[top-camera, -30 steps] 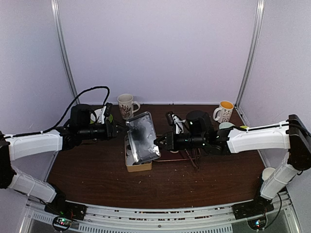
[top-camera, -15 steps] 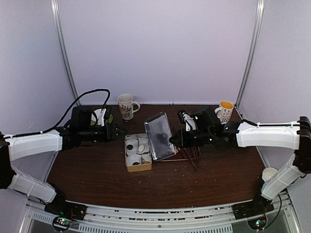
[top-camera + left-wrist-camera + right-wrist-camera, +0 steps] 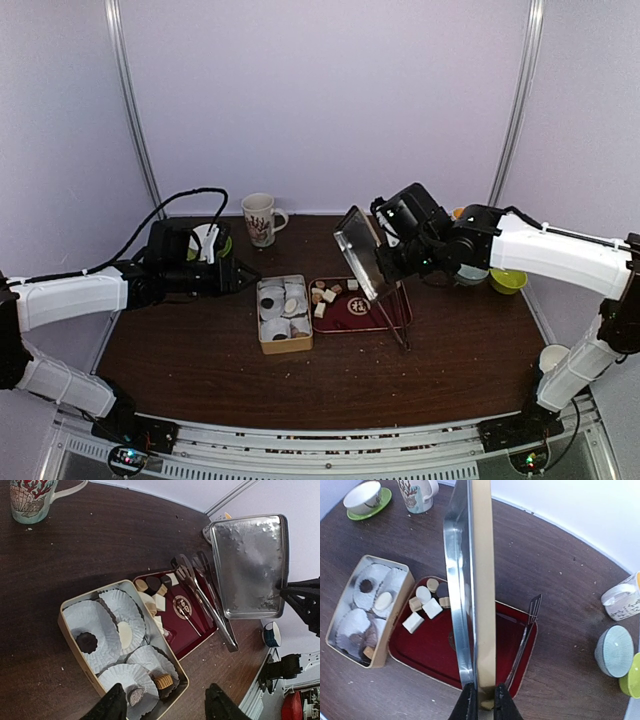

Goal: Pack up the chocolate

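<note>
Several white, tan and dark chocolate pieces lie at the left end of a red tray; they also show in the right wrist view and the left wrist view. A tan tin box left of the tray holds white paper cups, some with a chocolate in them. My right gripper is shut on the box's metal lid, held on edge above the tray. My left gripper is open and empty, hovering just left of the box.
Metal tongs lie across the tray's right side. A patterned mug and a cup on a green saucer stand at the back left. A mug, a blue bowl and a green bowl stand at the right.
My right gripper has carried the lid from above the box right and up, tilting it on edge. The tray and chocolates are now uncovered. The left arm barely moved.
</note>
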{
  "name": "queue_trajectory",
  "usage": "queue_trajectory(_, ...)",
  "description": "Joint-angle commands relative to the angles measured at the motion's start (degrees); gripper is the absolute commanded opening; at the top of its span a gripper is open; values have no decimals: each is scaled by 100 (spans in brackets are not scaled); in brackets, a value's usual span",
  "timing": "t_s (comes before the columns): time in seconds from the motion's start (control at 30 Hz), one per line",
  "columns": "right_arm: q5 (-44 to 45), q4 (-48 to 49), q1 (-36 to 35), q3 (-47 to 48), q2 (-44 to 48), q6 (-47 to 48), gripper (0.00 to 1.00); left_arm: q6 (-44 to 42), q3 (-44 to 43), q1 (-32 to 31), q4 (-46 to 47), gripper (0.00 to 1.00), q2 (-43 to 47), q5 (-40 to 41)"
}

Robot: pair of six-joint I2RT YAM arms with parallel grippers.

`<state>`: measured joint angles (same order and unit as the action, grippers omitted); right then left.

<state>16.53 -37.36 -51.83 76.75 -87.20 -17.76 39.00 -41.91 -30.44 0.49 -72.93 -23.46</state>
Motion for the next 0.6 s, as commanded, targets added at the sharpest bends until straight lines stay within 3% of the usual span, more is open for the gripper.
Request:
queue_trajectory(0.0, 1222, -815, -433, 479, -571, 405, 8, -112, -186, -15, 24, 56, 112, 94)
queue_trajectory(0.23, 2354, -2001, -928, 1574, -1737, 201, 8, -144, -166, -15, -78, 56, 171, 136)
queue_trajectory(0.57, 2517, -2347, -1402, 2060, -2397, 210, 17, -210, -104, -15, -103, 56, 124, 163)
